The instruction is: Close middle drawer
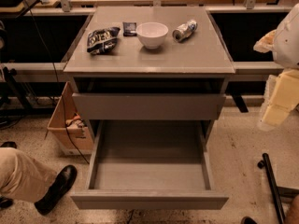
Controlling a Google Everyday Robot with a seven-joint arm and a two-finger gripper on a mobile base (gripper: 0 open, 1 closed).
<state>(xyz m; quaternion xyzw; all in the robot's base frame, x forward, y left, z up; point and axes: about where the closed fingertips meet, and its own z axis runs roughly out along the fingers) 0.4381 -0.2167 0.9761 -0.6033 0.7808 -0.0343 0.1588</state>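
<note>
The grey cabinet [149, 62] faces me. The middle drawer [149, 199] is pulled far out toward me, a wide shallow grey box with a flat front and nothing inside. Above it the top drawer's front [149, 106] stands slightly out from the cabinet, with a dark gap over it. The bottom drawer is hidden beneath the open one. My gripper [275, 113] hangs at the right edge of the view on the white and yellowish arm. It is to the right of the cabinet, higher than the top drawer's front, and touches nothing.
On the cabinet top lie a dark chip bag [103, 38], a small dark packet [129, 28], a white bowl [152, 34] and a toppled can [184, 30]. A cardboard box [70, 127] stands at the left. A person's leg and black shoe [56, 188] are at the lower left, and a black pole [273, 185] at the lower right.
</note>
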